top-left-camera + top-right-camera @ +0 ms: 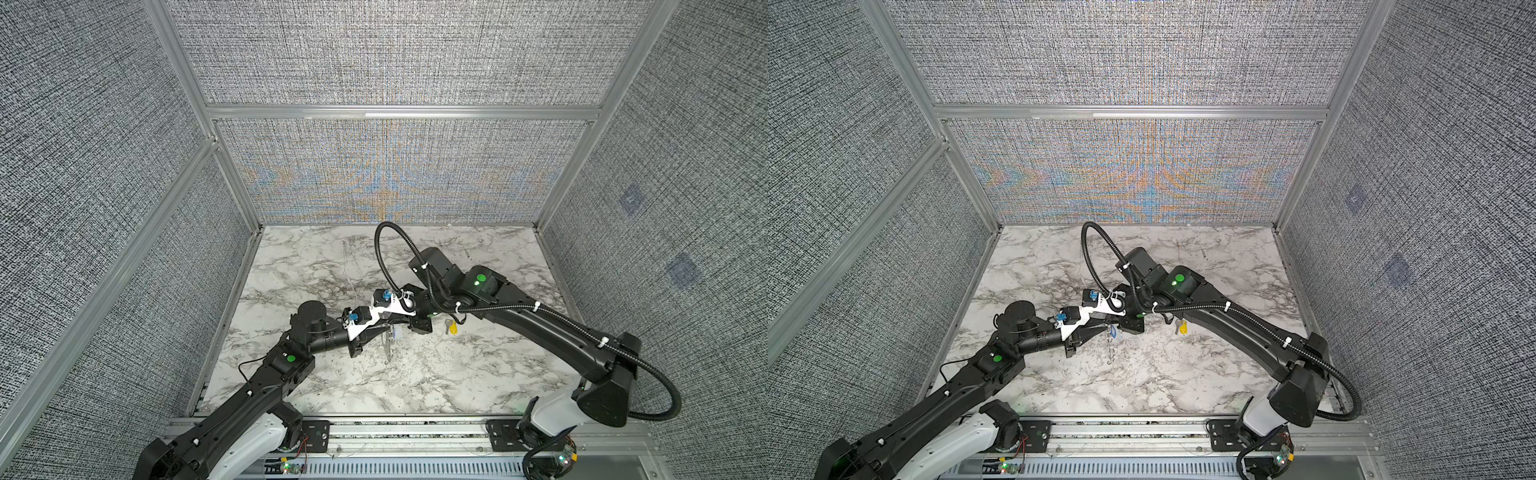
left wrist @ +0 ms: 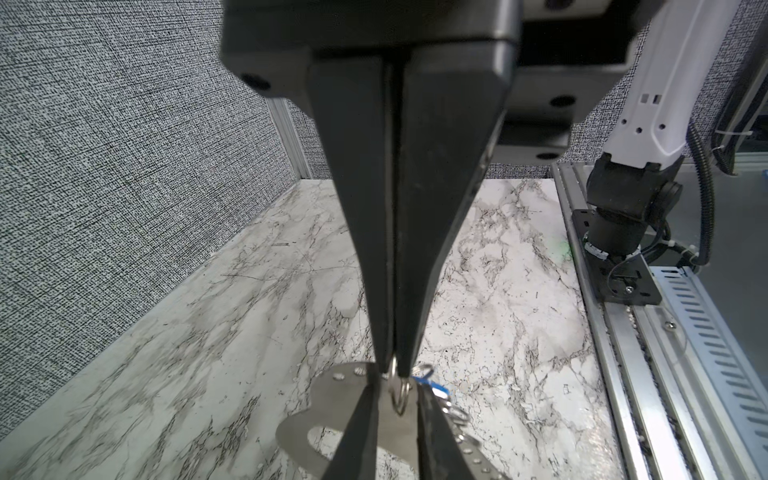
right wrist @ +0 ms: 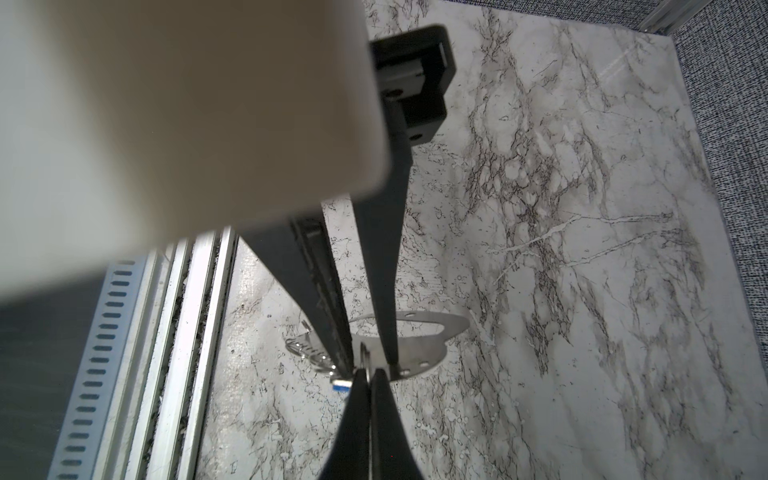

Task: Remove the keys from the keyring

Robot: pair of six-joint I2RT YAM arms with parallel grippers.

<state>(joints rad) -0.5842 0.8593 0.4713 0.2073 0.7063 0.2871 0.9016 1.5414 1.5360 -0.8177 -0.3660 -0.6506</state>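
Looking in over the aluminium rail (image 1: 415, 428) at the near edge, I see both arms reaching across the marble table (image 1: 415, 386) and meeting tip to tip about the middle of it. Nearest of the small stuff is the keyring (image 1: 389, 347), a flat silvery loop hanging edge-on between the two pincers in both top views; whether its low end meets the marble I can't tell. Up close it shows holes round its rim and little rings (image 2: 455, 415) strung along one edge.

The left gripper (image 2: 395, 392), in from the left, has its fingers standing apart, one either side of a strip of that loop; whether they touch it I can't tell. The right gripper (image 3: 369, 378), in from the right, is pinched tight on a small split ring (image 2: 398, 395) that lies against the keyring. The blue key (image 2: 432, 384) hangs just beside that pinch, only its blue tag plain to see.

Off to the right, flat on the marble under the right forearm, lies the yellow key (image 1: 451, 328), well apart from the loop. Beyond, the marble runs on to the grey fabric wall (image 1: 399, 174).
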